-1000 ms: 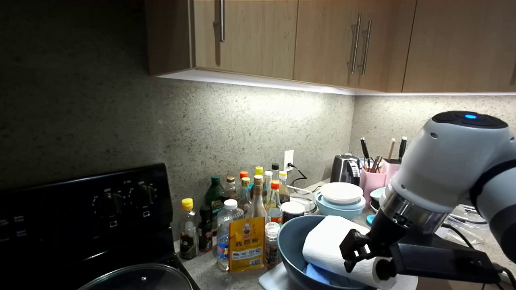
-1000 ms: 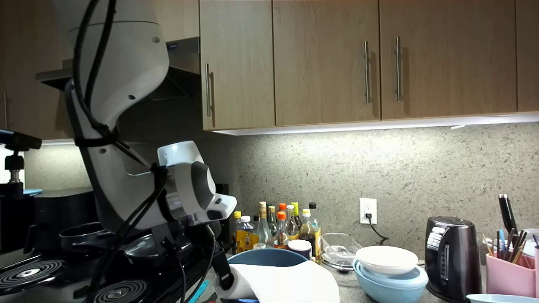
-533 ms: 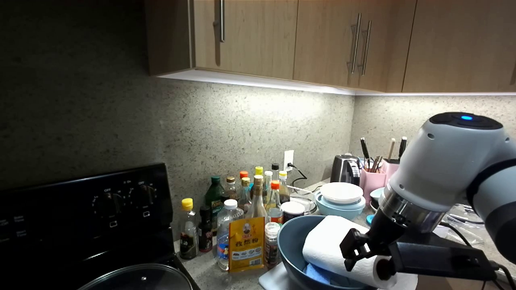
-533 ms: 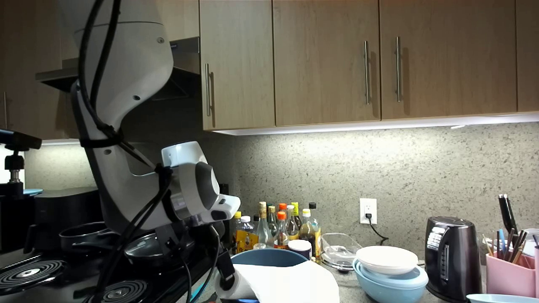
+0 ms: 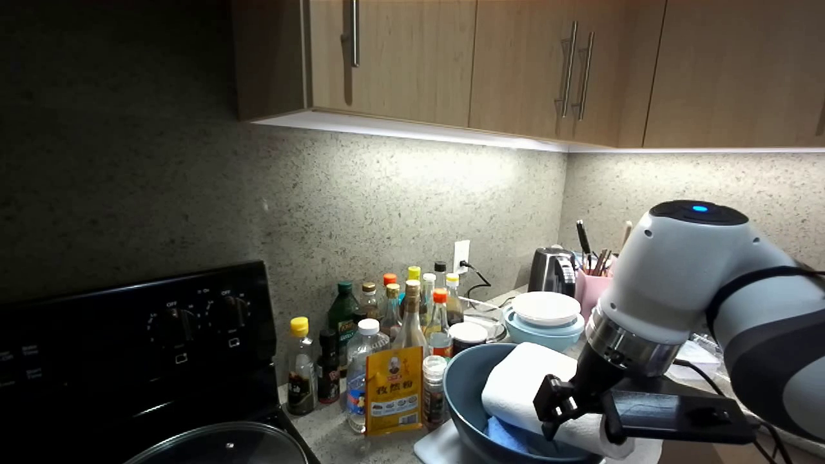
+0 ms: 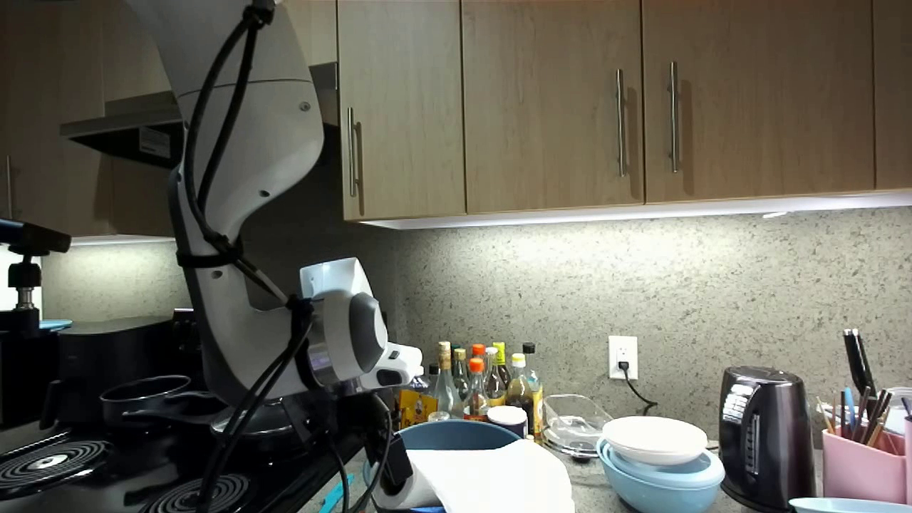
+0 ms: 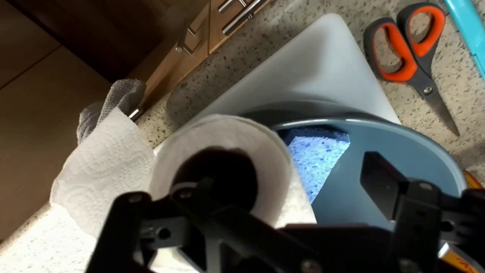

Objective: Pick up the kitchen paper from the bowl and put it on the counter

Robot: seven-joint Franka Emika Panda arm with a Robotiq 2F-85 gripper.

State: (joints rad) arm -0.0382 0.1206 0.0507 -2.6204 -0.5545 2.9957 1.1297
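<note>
The gripper (image 7: 291, 178) stands spread, jaws wide apart. One finger (image 7: 382, 185) hangs over the glossy inside of the dark blue-grey bowl (image 7: 416, 151), clear of the kitchen paper (image 5: 522, 386); the other is at the roll's hollow core, how deep cannot be told. The roll lies aslant in the bowl, in an exterior view far end to the left and near end to the right. It is a thick, plump white cylinder, its near end a broad pale ring around a dark hole, and a loose, dimpled sheet (image 7: 102, 178) droops from it. In the bowl, just beside the roll, is a blue sponge (image 7: 318, 163). A white board (image 7: 333, 76) shows under the bowl on the speckled counter (image 7: 470, 121), near orange-and-grey scissors (image 7: 424, 81). Beyond the bowl, bottles (image 5: 412, 328) crowd together, with stacked dishes (image 5: 546, 308) to their right; the black stove (image 5: 148, 361) is at left.
</note>
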